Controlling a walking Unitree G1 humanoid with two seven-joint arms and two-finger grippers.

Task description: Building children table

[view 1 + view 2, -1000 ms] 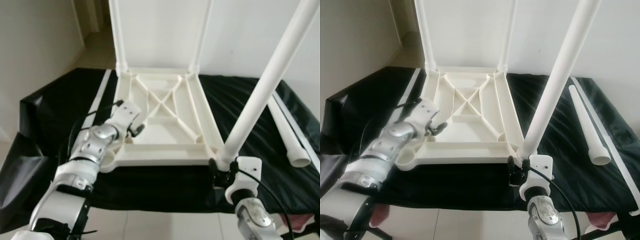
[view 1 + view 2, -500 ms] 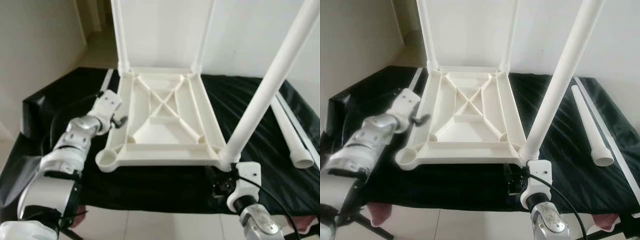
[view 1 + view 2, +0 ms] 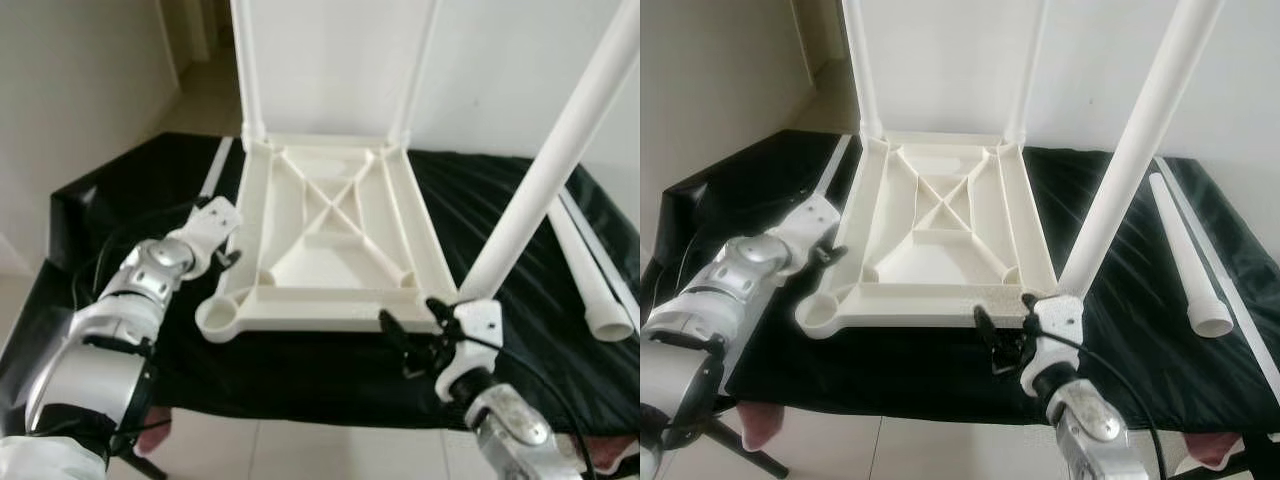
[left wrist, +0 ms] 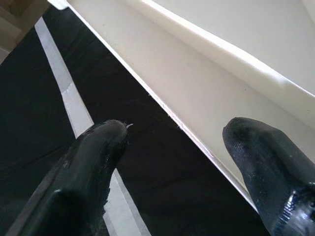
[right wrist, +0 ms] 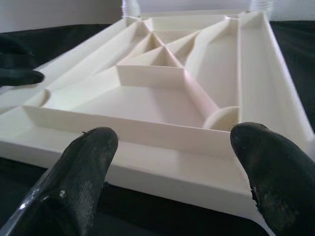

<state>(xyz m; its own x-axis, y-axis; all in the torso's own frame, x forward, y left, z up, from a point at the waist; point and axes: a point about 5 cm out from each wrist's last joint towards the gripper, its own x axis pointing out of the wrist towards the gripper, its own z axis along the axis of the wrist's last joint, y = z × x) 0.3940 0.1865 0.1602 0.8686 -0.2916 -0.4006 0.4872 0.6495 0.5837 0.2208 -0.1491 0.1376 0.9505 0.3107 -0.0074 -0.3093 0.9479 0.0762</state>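
A white plastic tabletop [image 3: 330,310] lies upside down on a black cloth. Two legs [image 3: 248,70] stand in its far corners, and a third leg [image 3: 560,160] rises from the near right corner. The near left socket [image 3: 218,318] is empty. A loose leg [image 3: 592,290] lies on the cloth at the right. My left gripper [image 3: 230,260] is open beside the tabletop's left rim [image 4: 197,93], holding nothing. My right gripper [image 3: 408,318] is open in front of the near rim [image 5: 147,135], just left of the third leg's foot.
The black cloth [image 3: 120,220] covers a low table and carries white stripes [image 3: 215,165] along both sides. White walls stand behind and to the left. Tiled floor [image 3: 300,450] lies below the front edge.
My left gripper has drawn back off the tabletop's left rim. My right gripper has come away from the near right leg's foot, swung left and opened. The camera shifted slightly.
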